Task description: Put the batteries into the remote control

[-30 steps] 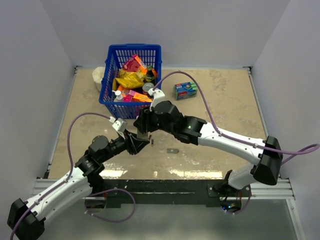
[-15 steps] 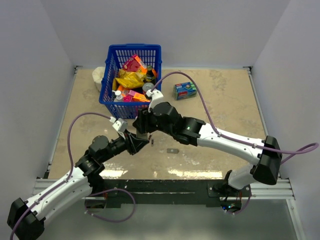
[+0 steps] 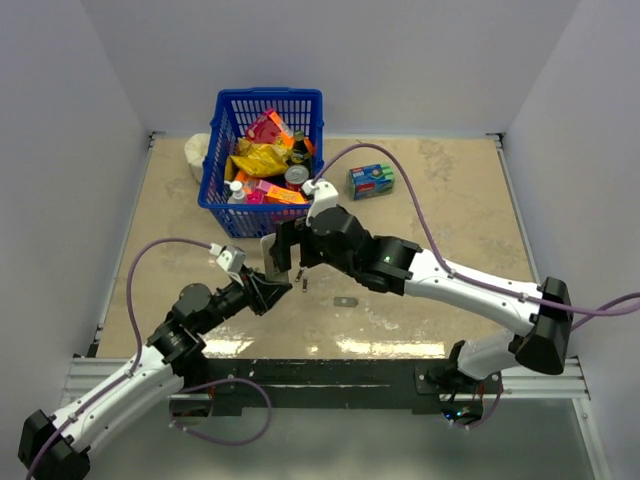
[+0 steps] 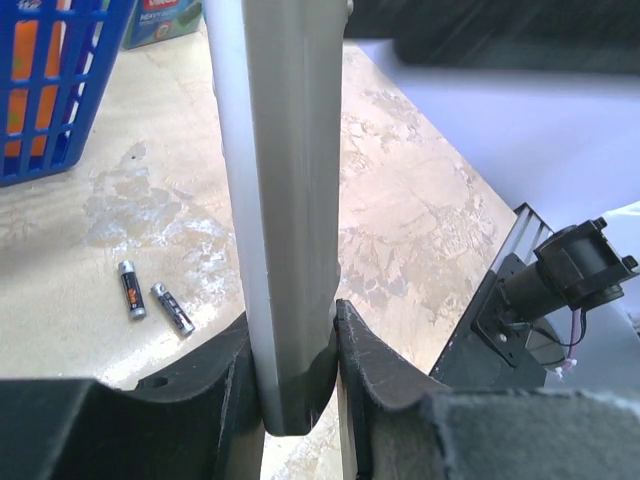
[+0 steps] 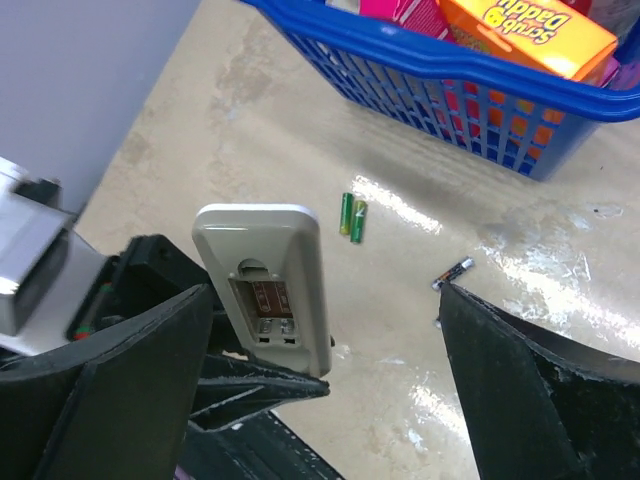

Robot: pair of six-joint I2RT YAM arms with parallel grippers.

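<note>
left end effector (image 4: 290, 352) clenches the remote control (image 5: 300, 250) upright so we can load its bared bay (image 5: 267, 305); right end effector (image 5: 325, 300) released, batteries (image 4: 172, 308) nearby.

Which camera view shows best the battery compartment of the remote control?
The right wrist view: the remote control faces it, with the open battery compartment empty. The left wrist view shows only a smooth side between the jaws; the top view shows it tiny.

Remote control (image 5: 265, 285): smooth, satin grey plastic. Basket (image 5: 430, 58): glossy blue moulded-plastic lattice. Tabletop (image 4: 400, 200): mottled beige, stone-like surface with shiny patches. Batteries (image 4: 172, 307): dark glossy wrap, paler metal-looking tips.
</note>
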